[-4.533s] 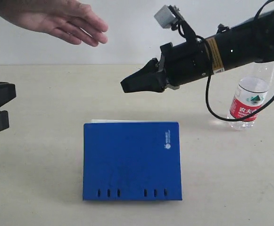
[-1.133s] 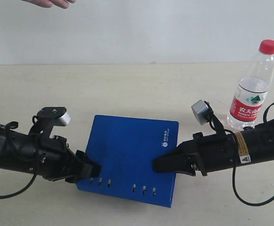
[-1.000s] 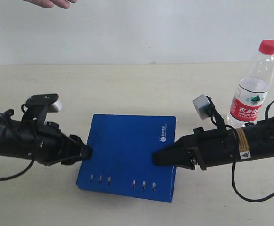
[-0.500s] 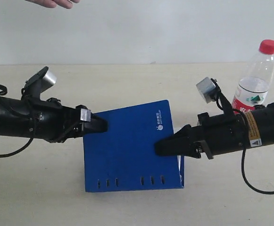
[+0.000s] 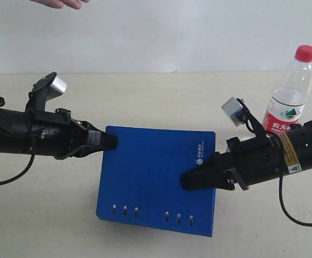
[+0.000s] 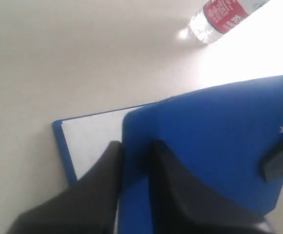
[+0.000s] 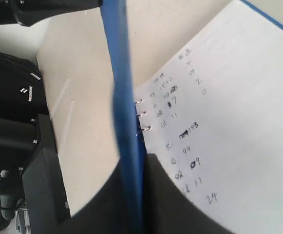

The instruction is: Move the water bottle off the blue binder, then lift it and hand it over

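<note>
The blue binder (image 5: 156, 177) lies mid-table with its slotted edge toward the front. My left gripper (image 5: 111, 142) is closing on the cover's far left corner. My right gripper (image 5: 187, 181) is shut on the cover's right edge by the white logo. In the left wrist view the left gripper (image 6: 134, 146) is closing on the blue cover (image 6: 214, 131), which is raised above a white page (image 6: 90, 136). In the right wrist view the right gripper (image 7: 131, 163) pinches the cover (image 7: 123, 97) edge-on beside handwritten pages (image 7: 229, 97). The water bottle (image 5: 289, 97) stands upright on the table at the back right, off the binder; its label end shows (image 6: 224, 13).
A person's hand (image 5: 59, 2) hovers at the top left edge of the exterior view. Black equipment (image 7: 14, 146) sits beyond the table edge in the right wrist view. The bottle stands just behind my right arm (image 5: 284, 153).
Both grippers took hold of the binder's cover and tilted it up; since half a second ago it has come lower and shifted right. The bottle has not moved.
</note>
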